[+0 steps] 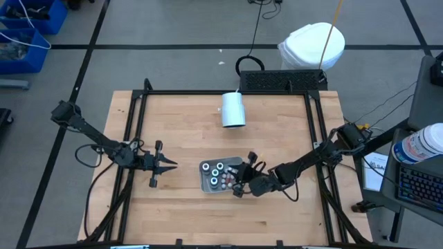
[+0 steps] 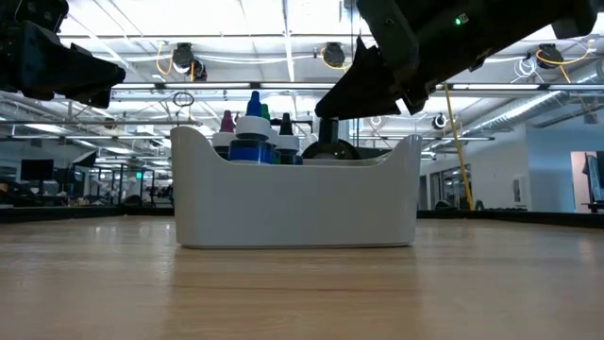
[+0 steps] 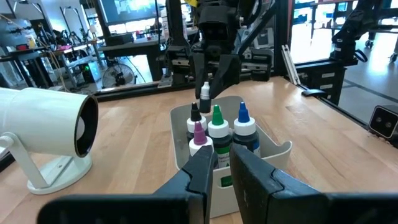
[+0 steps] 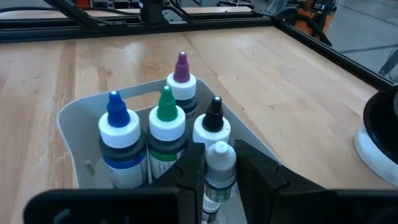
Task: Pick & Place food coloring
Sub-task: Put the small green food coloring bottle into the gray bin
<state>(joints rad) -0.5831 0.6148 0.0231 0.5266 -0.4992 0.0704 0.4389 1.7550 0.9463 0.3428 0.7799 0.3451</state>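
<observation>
A pale grey tray (image 1: 205, 181) sits at mid-table and holds the food coloring bottles (image 4: 168, 121), which stand upright with white caps and blue, green, purple and black tips. My right gripper (image 4: 221, 158) hangs over the tray's right part (image 2: 396, 179), shut on a small white-capped bottle (image 4: 221, 171). That bottle also shows in the left wrist view (image 3: 205, 93). My left gripper (image 1: 173, 164) waits left of the tray, above the table, pointing at it. Its fingers (image 3: 205, 171) are open by only a narrow gap and hold nothing. My right gripper pinches the small bottle between its two fingers (image 4: 255, 168), at the bottle's upper part around the white cap (image 4: 221, 154). The fingers come slanting down from the table's right side. The bottle is held upright in the air above the others; its lower end shows in the left wrist view, clear of the tray's floor.
A large white cylinder lamp stands on the far half of the table, its dark mouth showing in the left wrist view (image 3: 84, 127). A black frame (image 1: 138, 111) runs along the table's edges. Bare wood lies near and left of the tray.
</observation>
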